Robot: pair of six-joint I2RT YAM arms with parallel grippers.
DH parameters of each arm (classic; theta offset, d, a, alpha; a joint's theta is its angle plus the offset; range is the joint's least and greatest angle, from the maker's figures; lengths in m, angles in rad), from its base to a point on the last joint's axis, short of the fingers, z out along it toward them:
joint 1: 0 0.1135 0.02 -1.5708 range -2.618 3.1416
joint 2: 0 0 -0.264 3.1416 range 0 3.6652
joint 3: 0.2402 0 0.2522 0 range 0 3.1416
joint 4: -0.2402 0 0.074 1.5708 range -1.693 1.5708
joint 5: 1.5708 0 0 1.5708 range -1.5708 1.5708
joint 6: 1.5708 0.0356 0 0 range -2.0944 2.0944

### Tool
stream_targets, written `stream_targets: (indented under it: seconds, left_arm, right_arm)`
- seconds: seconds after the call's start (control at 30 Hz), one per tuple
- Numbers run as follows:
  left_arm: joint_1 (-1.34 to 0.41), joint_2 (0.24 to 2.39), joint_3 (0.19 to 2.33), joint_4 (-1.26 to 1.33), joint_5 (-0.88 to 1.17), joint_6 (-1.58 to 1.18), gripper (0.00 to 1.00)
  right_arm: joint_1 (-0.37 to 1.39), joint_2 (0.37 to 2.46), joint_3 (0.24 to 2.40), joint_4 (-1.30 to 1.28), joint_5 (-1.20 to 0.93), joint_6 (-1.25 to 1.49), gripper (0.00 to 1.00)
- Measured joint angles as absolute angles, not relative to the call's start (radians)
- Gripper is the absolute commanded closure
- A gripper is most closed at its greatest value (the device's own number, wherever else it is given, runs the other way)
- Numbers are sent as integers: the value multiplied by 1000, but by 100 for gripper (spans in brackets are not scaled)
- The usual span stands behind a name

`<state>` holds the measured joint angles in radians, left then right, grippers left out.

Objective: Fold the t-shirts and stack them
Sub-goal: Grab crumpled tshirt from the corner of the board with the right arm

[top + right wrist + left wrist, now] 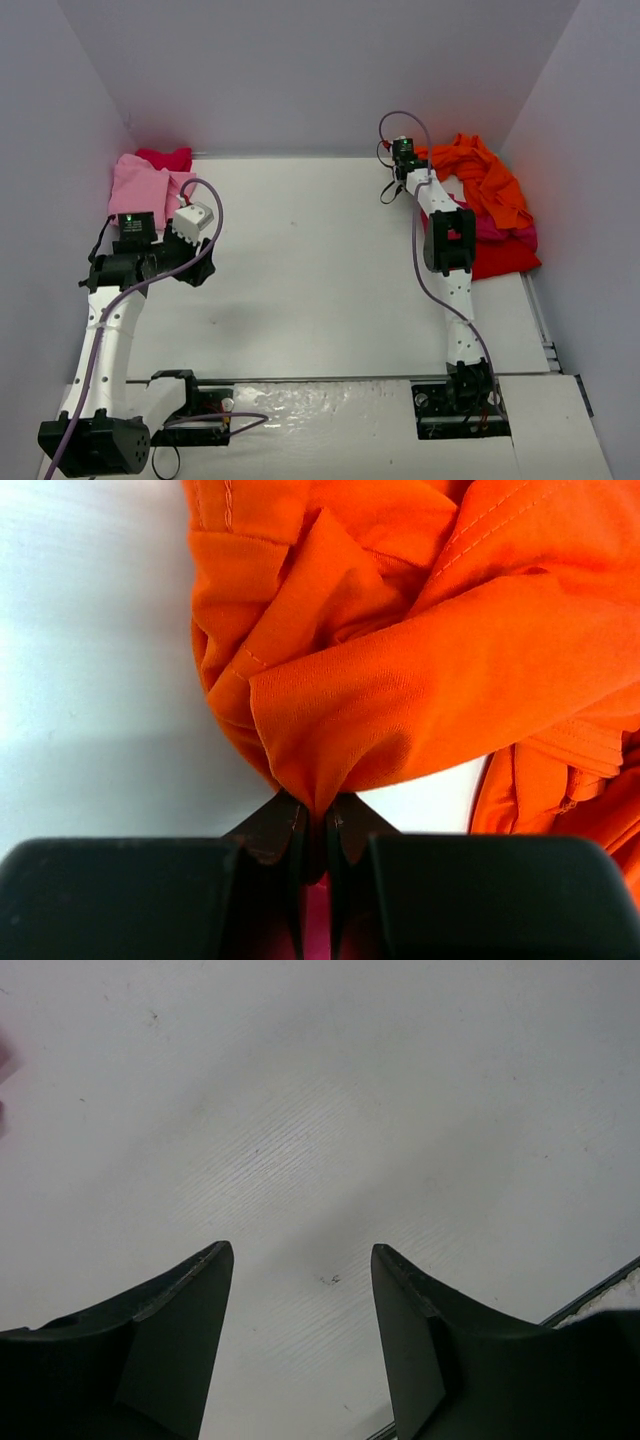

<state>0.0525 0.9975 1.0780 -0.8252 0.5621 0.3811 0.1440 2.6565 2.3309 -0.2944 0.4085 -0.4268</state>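
"Where the right gripper [315, 825] brings its fingertips together, what sits between them?" asks the observer.

"A pinched fold of the orange t-shirt [400, 680]," the recorder notes. "The jaws are closed on it, and the cloth fans up and out from the pinch in bunched folds. A sliver of magenta cloth [315, 942] shows below, between the fingers. White table [90, 680] lies to the left of the shirt."

"And in the top view?"

"The right gripper [405, 150] is at the far right of the table [320, 260], at the near-left edge of the orange t-shirt [485, 180]. That shirt lies crumpled on a heap against the right wall, with a red t-shirt [500, 258] under it on the near side."

"Left gripper [300, 1260]?"

"Its jaws are parted, with nothing between them. Only bare white table [300, 1090] shows in the gap and beyond. A blurred pink edge touches the left border of that wrist view; too small to identify."

"Anything near that arm?"

"In the top view a pink t-shirt [140, 185] lies in the far left corner, partly under the left arm's wrist, with a darker red-pink garment [165, 157] behind it against the back wall. I cannot tell whether that one is folded."
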Motion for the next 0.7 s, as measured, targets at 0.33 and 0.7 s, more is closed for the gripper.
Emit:
stream_targets:
  seconds: [0.33, 0.7]
  left_arm:
    - [52, 964, 1065, -811, 553, 382, 45]
    - [52, 963, 1065, -795, 553, 381, 45]
  right_arm:
    - [169, 2243, 2009, -160, 404, -447, 100]
    - [447, 1659, 1971, -219, -33, -439, 100]
